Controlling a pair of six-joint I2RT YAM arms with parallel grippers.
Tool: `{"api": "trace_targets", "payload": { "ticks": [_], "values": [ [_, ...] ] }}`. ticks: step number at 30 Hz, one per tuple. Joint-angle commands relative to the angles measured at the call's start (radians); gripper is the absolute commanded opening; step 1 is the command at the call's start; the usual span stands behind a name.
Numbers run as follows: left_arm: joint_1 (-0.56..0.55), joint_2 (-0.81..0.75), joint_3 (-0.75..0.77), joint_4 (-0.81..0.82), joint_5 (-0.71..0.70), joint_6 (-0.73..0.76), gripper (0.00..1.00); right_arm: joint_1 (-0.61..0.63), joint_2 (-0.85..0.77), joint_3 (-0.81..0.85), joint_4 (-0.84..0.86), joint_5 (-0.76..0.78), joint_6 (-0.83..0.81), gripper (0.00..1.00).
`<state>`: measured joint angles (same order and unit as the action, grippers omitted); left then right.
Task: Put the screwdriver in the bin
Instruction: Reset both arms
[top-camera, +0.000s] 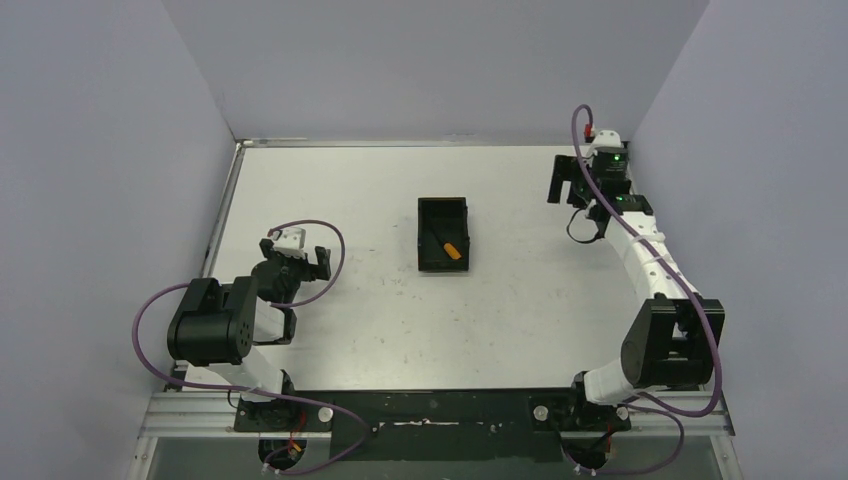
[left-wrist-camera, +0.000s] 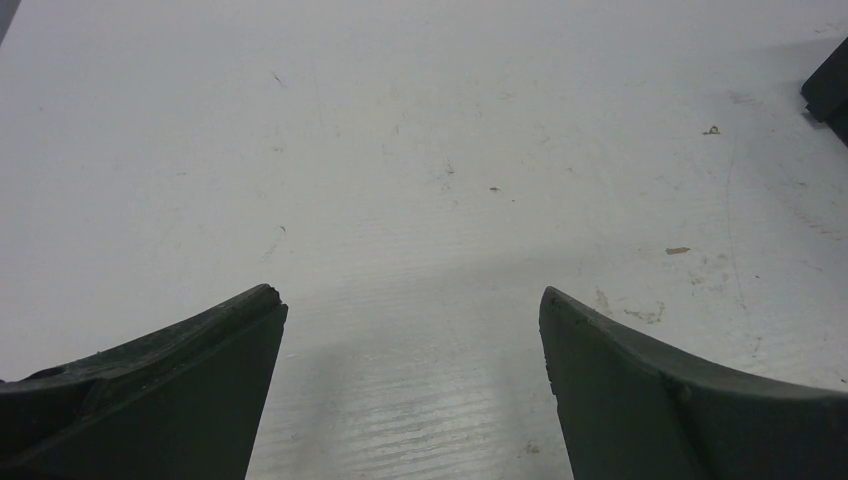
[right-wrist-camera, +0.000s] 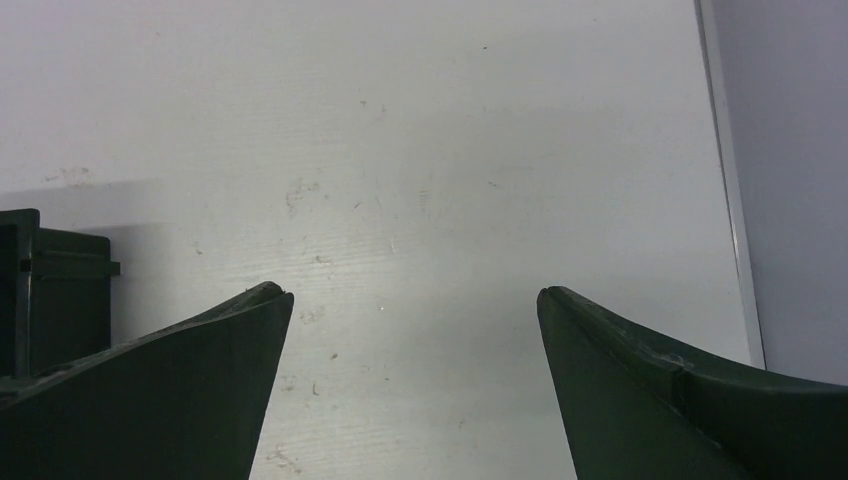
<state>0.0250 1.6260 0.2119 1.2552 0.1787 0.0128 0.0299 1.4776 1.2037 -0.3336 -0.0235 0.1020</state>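
Fingers on both arms are wide open and holding nothing, so that part's easy.

Starting close in, the left fingers (left-wrist-camera: 170, 390), dark tapered plastic, are spread over the scuffed white surface (left-wrist-camera: 420, 180) with only bare surface between them. From above we see the left arm (top-camera: 215, 325) folded up by its base at the near left, with a purple cable (top-camera: 335, 250) looping round the wrist. Its fingers are well apart from everything else. A black corner just pokes into the right edge of the left wrist view.

Further out, around the middle of the surface, sits the small black rectangular open-top plastic bin (top-camera: 424, 235), with its long sides running near to far and a bit skewed. The tiny screwdriver with the short orange handle (top-camera: 452, 250) is lying inside the bin, on its floor, toward the near right corner. We can't really make out the thin shaft against the black.

Farthest away, the right arm (top-camera: 640, 255) is stretched out toward the far right corner, and the right fingers (right-wrist-camera: 640, 400) are over bare surface there, well apart from the bin. In the right wrist view the bin's black wall shows at the left edge, and a metal edge strip (right-wrist-camera: 728, 180) and the pale lilac wall (right-wrist-camera: 800, 150) run down the right.
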Motion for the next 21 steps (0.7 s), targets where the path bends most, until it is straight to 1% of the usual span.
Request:
{"api": "trace_targets", "payload": {
  "ticks": [1, 5, 9, 21],
  "values": [
    [-0.001, -0.009, 0.011, 0.035, -0.002, 0.007, 0.97, -0.08, -0.043, -0.005, 0.057, -0.154, -0.029, 1.0],
    [-0.002, -0.009, 0.011, 0.035, -0.003, 0.007, 0.97, -0.102, -0.033, 0.001, 0.067, -0.165, -0.039, 1.0],
    [-0.002, -0.008, 0.011, 0.035, -0.003, 0.006, 0.97, -0.106, -0.053, -0.028, 0.124, -0.173, -0.039, 1.0],
    [-0.001, -0.009, 0.011, 0.035, -0.003, 0.007, 0.97, -0.107, -0.057, -0.016, 0.128, -0.215, -0.049, 1.0]
  ]
}}
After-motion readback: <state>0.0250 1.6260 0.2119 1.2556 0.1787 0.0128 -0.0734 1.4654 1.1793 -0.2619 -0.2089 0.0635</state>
